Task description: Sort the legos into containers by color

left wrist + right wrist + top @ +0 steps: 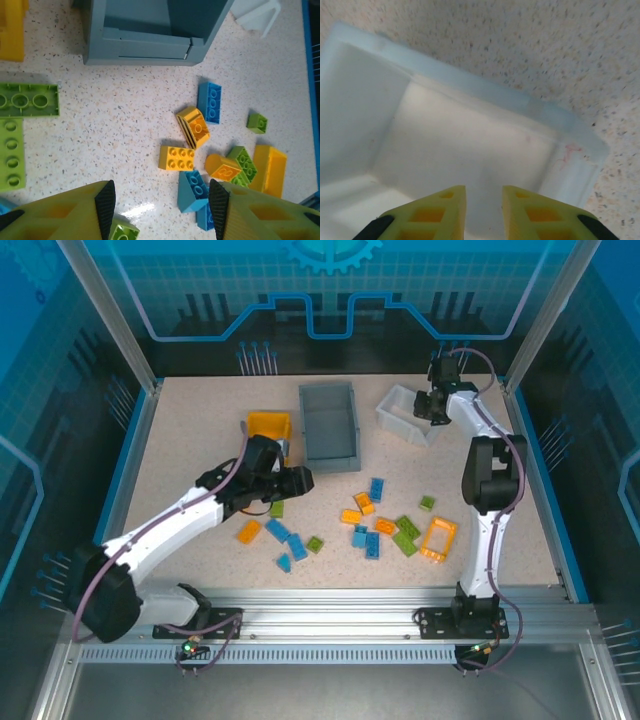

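1. The legos (377, 489) looked small, light and hard. Their sides were smooth, so they could likely slip out of a weak pinch.
2. The best place to hold one was probably across its two flat sides, not on the bumpy top.
3. The left claw (161, 205) hung well above the table, reaching out from its bent arm and tipped down. Its fingers (105, 200) stood wide apart and held nothing.
4. A little lime green brick (122, 232) lay on the table well below the left finger, not inside the gap.
5. An orange brick (176, 158) and a blue brick (210, 102) lay a bit ahead of that claw. The grey bin (145, 47) stood further ahead and the yellow-orange bin (10, 30) ahead on its left.
6. The right claw (484, 200) pointed down into the white bin (470, 140) right under it, with the arm stretched up and far forward. Its fingers were nearly together, with a thin gap and nothing between them.
7. The flat orange frame (439, 537) lay well behind the right claw, close to the arm's base.
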